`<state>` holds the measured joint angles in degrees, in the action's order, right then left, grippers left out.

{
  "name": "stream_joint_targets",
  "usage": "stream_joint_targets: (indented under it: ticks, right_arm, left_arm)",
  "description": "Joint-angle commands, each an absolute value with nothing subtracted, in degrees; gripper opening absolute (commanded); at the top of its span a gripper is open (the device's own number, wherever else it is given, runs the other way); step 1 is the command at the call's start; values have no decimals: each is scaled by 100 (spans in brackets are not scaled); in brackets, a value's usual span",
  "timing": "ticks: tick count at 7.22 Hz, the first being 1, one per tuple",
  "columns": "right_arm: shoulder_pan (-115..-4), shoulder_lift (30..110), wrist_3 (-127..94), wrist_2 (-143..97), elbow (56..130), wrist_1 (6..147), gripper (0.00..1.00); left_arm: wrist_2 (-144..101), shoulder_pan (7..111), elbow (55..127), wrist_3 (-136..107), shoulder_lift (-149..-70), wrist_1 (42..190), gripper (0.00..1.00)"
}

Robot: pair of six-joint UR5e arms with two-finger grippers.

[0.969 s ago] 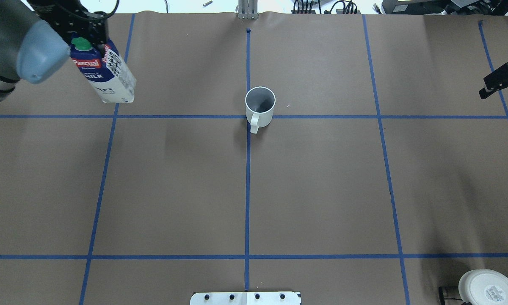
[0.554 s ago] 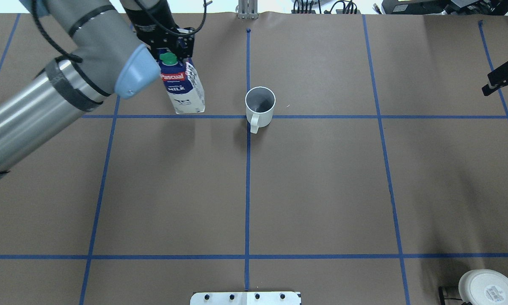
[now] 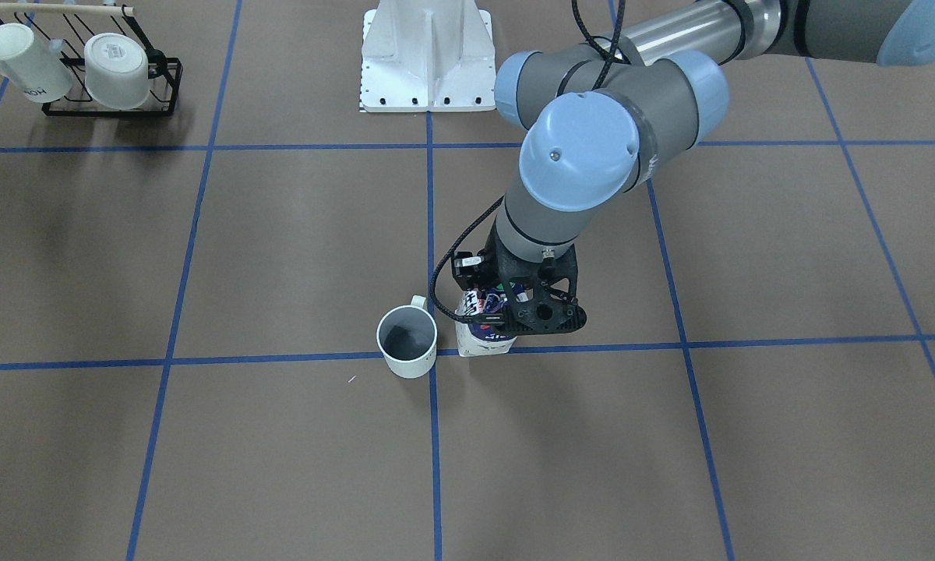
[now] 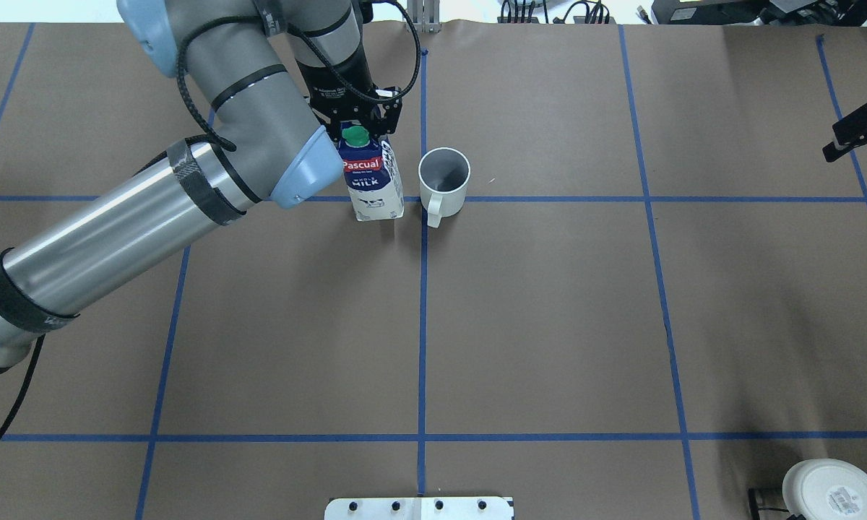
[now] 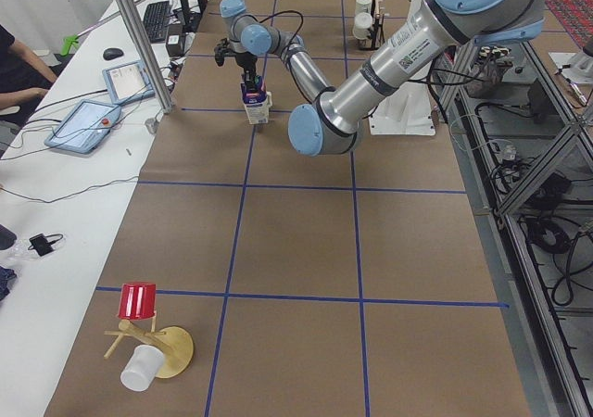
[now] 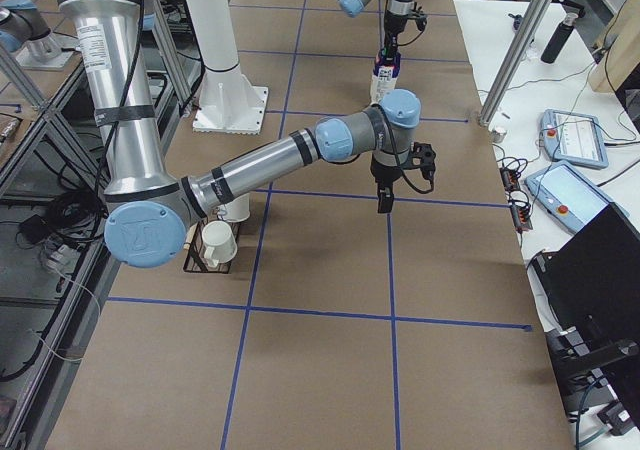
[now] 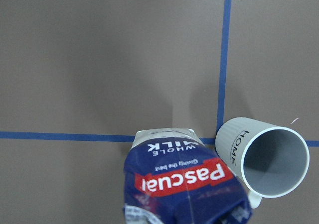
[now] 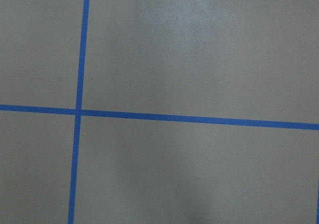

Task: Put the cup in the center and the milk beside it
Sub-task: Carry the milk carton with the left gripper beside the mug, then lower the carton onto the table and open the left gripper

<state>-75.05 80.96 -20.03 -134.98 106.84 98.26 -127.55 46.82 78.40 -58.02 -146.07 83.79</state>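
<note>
Here, white cylindrical mug (image 4: 444,180) with a dark grey inside stands at the middle blue-tape crossing (image 7: 215,140).
Handle points toward the robot. Dark blue and white gable-top milk carton (image 4: 371,184) with a green cap is upright just beside the mug, on the robot's left, not touching it. Left gripper (image 4: 356,131) clamps the carton's top. Right gripper (image 4: 856,133) is well apart above the brown paper table (image 4: 549,325); can't tell its opening.

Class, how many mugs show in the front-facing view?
3: a white grey-lined mug at the blue-tape crossing beside the blue-and-white milk carton; two cream-white mugs on a black wire rack, top-left. None seems hidden.
</note>
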Motion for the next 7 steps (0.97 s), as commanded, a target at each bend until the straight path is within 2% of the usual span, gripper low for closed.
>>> stream_joint_targets:
  ticks: [1,3,4,5,7]
  right_arm:
    - [-7506,8095,-2004,-13491,10661,9826,100]
    - [-7506,8104,-2004,-13500,10687,9826,100]
    - [-7506,8104,-1995,-13500,10688,9826,100]
    - [-7515,8104,-1995,-13500,10688,9826,100]
    - [-7707,8260,-1978,-13831,10627,9827,100]
  left_arm:
    - [-12665,4597,7578,-6029,-14660,8822,0]
    - [-12656,4562,7550,-6230,-14660,8850,0]
    - [-12648,4544,7567,-6240,-14669,8851,65]
    - [-12587,4544,7611,-6240,-14678,8851,98]
    - [-12577,4570,8144,-6267,-14590,8755,98]
